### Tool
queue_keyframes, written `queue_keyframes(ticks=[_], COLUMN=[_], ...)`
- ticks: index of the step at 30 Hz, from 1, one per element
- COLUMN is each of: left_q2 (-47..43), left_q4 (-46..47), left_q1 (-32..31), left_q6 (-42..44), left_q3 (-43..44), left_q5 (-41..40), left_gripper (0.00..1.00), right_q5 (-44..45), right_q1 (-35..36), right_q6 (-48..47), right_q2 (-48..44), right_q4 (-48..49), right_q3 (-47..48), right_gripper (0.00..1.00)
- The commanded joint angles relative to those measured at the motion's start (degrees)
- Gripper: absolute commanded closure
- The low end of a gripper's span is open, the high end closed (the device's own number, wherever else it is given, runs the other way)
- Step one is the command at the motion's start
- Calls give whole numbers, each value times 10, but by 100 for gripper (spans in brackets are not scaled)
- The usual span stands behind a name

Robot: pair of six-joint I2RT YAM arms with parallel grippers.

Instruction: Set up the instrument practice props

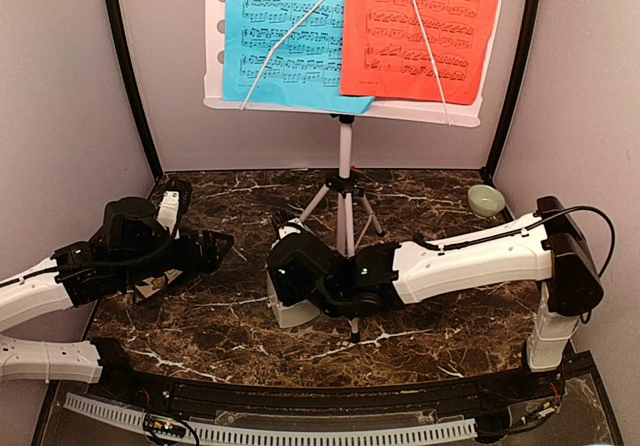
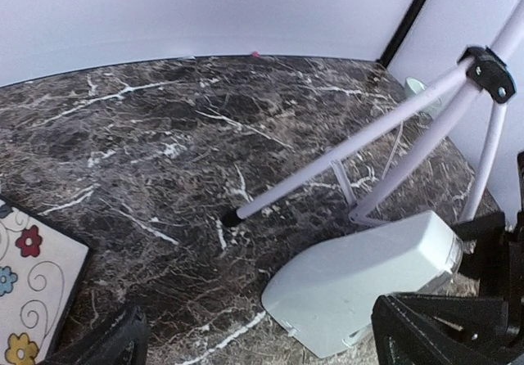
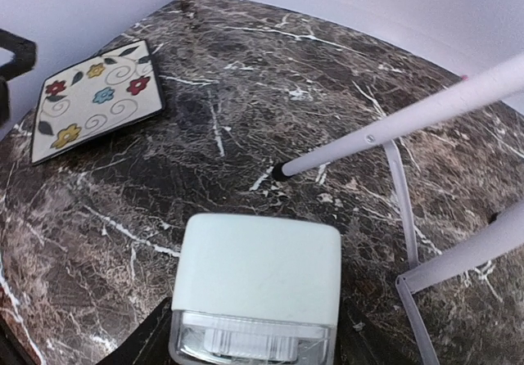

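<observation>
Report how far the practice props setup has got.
Done: the music stand is upright on its tripod, with the blue sheet and red-orange sheet on it. In hand: the right gripper appears closed on the metronome, which looks tipped on its side by the tripod legs. Left: stand the metronome upright and release it. The left gripper is open and holds nothing.

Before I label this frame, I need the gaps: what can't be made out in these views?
Right gripper's contact with the metronome: right wrist view, bottom edge crops the grip.
Floral coaster: top view, left arm covers most.
Music sheets' tops: top view, cut by upper edge.
</observation>
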Motion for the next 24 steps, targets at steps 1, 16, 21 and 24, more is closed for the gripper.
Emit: queue_keyframes(ticks=[1, 16, 21, 24], left_q2=[-2, -20, 19, 52], left_q4=[59, 252, 331, 349], left_q1=[3, -21, -44, -46], left_q6=[37, 88, 134, 154], left_q3=[-54, -272, -293, -292], left_q5=[125, 188, 190, 196], left_gripper=[3, 13, 10, 10], right_q5=[-109, -277, -314, -317], right_q1=[-8, -52, -61, -62], right_q6=[-133, -196, -204, -205], right_q2=[-19, -82, -83, -83], right_q4=[80, 134, 135, 134], right_q3=[-30, -110, -108, -104], right_gripper=[43, 51, 53, 53])
